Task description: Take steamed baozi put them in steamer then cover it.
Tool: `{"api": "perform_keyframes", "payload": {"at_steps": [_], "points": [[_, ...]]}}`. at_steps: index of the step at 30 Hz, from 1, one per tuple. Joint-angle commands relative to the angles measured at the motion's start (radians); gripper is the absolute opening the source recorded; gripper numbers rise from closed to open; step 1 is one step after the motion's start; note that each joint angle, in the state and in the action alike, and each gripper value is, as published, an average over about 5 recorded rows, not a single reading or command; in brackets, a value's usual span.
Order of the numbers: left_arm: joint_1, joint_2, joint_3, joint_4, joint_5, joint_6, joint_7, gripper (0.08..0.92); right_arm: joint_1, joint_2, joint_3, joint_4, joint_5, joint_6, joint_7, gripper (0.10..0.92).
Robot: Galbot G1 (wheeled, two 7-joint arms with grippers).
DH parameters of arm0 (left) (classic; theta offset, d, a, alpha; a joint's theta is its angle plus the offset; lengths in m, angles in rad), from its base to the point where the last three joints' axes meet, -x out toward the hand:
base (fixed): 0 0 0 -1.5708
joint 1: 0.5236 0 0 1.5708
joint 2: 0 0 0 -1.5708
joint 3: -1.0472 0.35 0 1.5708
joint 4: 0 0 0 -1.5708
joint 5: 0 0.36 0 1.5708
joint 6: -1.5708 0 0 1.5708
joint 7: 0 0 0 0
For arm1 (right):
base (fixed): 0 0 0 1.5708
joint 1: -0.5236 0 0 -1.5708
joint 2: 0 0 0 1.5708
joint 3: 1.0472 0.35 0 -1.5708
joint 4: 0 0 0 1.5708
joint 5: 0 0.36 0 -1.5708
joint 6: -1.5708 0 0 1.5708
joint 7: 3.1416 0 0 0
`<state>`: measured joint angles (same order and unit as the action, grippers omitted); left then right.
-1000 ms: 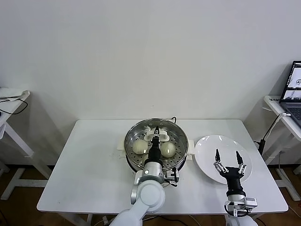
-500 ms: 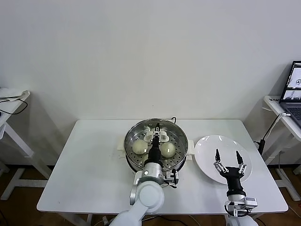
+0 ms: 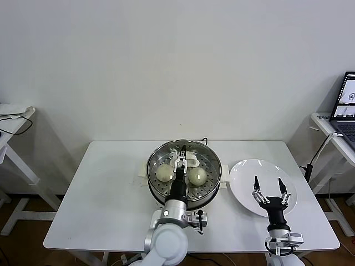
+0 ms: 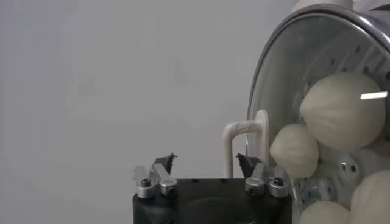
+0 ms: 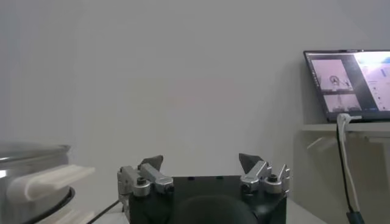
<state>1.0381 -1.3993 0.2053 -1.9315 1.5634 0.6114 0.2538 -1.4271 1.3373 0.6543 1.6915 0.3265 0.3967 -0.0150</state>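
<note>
Left pincer (image 3: 181, 155) just spread open, releasing the clear glass lid's white handle (image 3: 187, 161) atop the shiny round steel steamer (image 3: 161, 191); cream-white buns (image 3: 163, 173) sit covered. Right pincer (image 3: 269, 185) hangs open above the flat white plate (image 3: 244, 169); task looks essentially finished.

Silver-grey rounded arm joints, black wrist blocks, silver-screwed claw fingers (image 5: 146, 176) with dark tips

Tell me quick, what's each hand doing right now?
Left hand: open, holding nothing, over the lidded steamer.
Right hand: open, empty, above the white plate.
</note>
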Motion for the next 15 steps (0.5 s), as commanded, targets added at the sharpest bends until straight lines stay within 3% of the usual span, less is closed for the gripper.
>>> {"api": "perform_keyframes", "payload": {"at_steps": [1, 5, 9, 12, 15], "points": [[0.098, 0.088, -0.043, -0.249, -0.06, 0.006, -0.026, 0.822, 0.002, -0.007, -0.002, -0.004, 0.002, 0.001, -0.001, 0.823], [0.202, 0.146, -0.146, -0.351, -0.183, -0.032, -0.077, 0.823, 0.006, -0.018, 0.0, 0.0, 0.007, -0.004, 0.001, 0.823], [0.34, 0.172, -0.316, -0.417, -0.448, -0.151, -0.233, 0.823, 0.007, -0.026, 0.006, 0.022, 0.017, -0.03, 0.006, 0.823], [0.425, 0.149, -0.467, -0.444, -0.749, -0.254, -0.312, 0.823, 0.003, -0.029, 0.014, 0.055, 0.038, -0.06, 0.001, 0.823], [0.475, 0.094, -0.612, -0.41, -0.97, -0.42, -0.325, 0.823, 0.0, -0.029, 0.022, 0.095, 0.055, -0.096, -0.01, 0.823]]}}
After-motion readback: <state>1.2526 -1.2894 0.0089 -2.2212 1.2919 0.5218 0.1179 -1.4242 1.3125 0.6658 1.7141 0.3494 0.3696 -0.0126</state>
